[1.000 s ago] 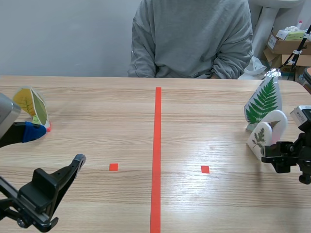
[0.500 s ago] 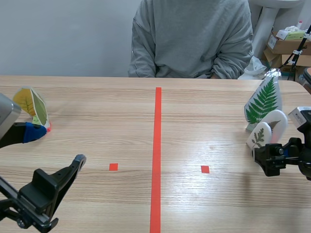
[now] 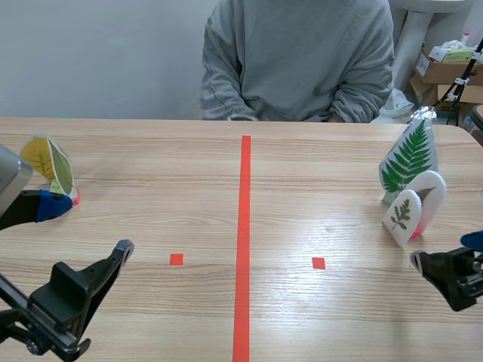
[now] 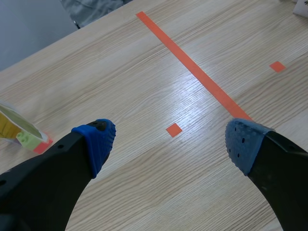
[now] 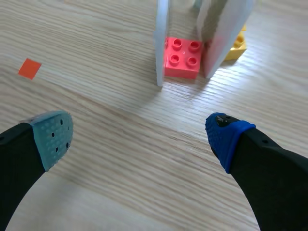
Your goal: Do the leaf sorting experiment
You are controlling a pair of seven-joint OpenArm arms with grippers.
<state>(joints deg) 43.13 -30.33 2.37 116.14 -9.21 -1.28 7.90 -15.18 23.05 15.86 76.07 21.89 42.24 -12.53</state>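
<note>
A small white oval card with a dark leaf sprig stands on the table at the right, on a red brick, with a second oval card close behind it. A tall green fern card stands beyond both. My right gripper is open a short way in front of the oval card, not touching it; in its wrist view the right gripper has bare wood between its fingers. A yellow leaf card stands at the far left. My left gripper is open and holds nothing.
A person in a grey sweater sits across the table, arms close to the body. A yellow brick sits behind the red one. Boxes are stacked off the table's far right corner.
My right gripper opened, let go of the small oval leaf card and drew back toward the table's near edge. The card stays standing. The left arm has not moved.
</note>
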